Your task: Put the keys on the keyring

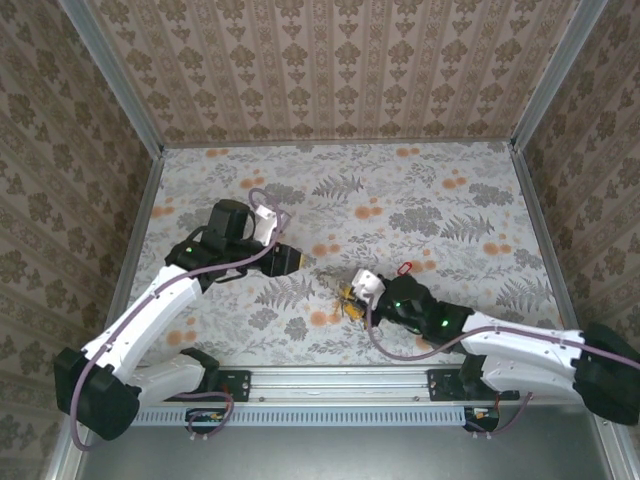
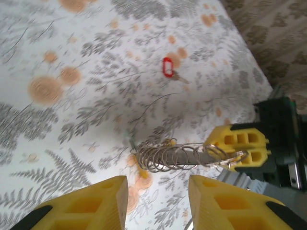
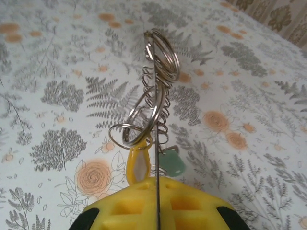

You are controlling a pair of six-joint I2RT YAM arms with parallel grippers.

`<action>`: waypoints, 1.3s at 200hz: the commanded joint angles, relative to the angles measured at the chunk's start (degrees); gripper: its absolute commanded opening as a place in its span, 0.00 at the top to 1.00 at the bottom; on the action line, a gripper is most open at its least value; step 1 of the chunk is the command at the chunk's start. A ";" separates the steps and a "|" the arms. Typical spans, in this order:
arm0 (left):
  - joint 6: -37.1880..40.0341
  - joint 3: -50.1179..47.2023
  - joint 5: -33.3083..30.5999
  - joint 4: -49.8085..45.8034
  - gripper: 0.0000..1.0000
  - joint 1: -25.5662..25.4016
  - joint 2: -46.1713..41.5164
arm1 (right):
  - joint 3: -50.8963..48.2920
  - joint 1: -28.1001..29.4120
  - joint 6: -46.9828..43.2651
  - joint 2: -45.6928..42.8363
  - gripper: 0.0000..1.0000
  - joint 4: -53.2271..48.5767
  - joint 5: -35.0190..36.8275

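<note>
The yellow right gripper (image 3: 157, 186) is shut tight on the keyring (image 3: 154, 96), a shiny silver bunch of thin wire rings, which is held out over the flowery table (image 3: 57, 96). A yellow-headed key (image 3: 136, 163) and a pale green-headed key (image 3: 171, 164) are seen right by its fingers. A small red-headed key (image 2: 167, 67) is seen lying on the table, well apart. The left gripper (image 2: 158, 187) is held partly open, with nothing in it.

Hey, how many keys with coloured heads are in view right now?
3. A red key lies alone on the table. A yellow key and a pale teal key hang beside the coiled metal keyring held in the right pincer. More may be hidden behind it.
</note>
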 commanded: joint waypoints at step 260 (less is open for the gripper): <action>-2.43 -5.97 -4.30 -2.32 0.62 0.72 7.50 | -0.76 10.99 9.22 3.52 0.18 -4.16 8.66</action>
